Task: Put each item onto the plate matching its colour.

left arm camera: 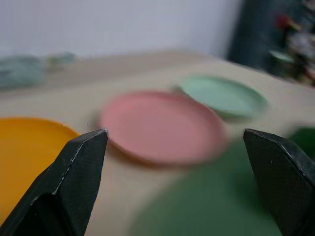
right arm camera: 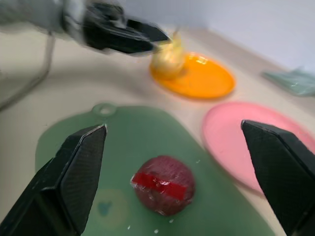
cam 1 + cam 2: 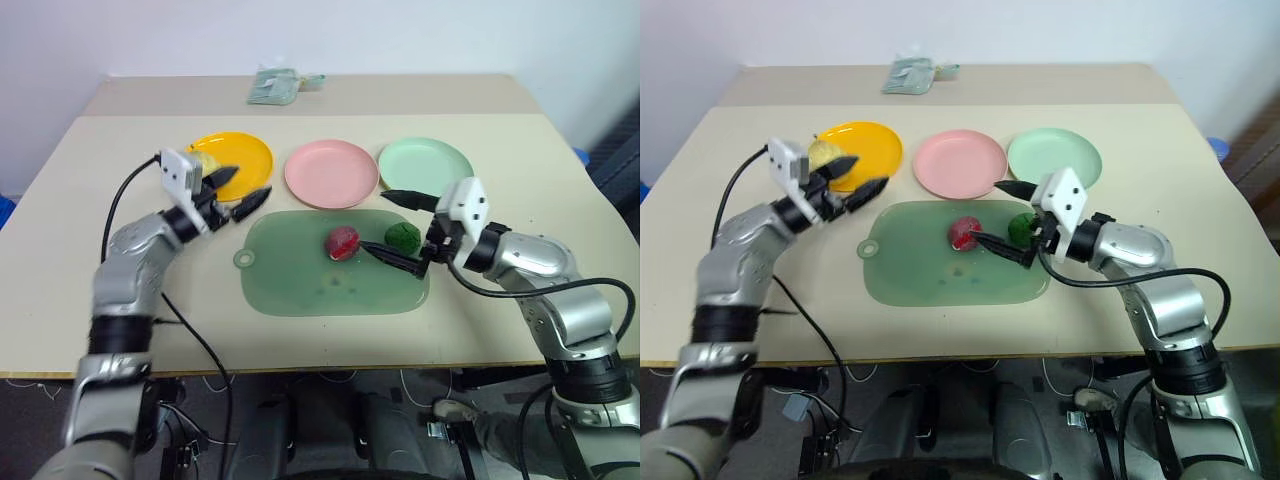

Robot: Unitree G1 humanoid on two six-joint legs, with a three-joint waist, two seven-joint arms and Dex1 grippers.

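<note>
The pale yellow pear [image 3: 825, 153] stands on the orange-yellow plate [image 3: 245, 152]. My left gripper [image 3: 245, 190] is open just in front of that plate, with nothing between its fingers. The dark red item [image 3: 342, 241] and the bumpy green ball [image 3: 402, 236] lie side by side on the flat green mat [image 3: 300, 280]. My right gripper [image 3: 375, 222] is open over the mat's right part. It points at the red item [image 2: 164, 184], which lies ahead of its two fingers, and the green ball sits close beside its lower finger. The pink plate [image 3: 331, 172] and the mint green plate [image 3: 425, 165] are bare.
A crumpled pale green packet [image 3: 275, 86] lies at the table's far edge. Black cables hang from both arms over the front of the table. The three plates stand in a row just behind the mat.
</note>
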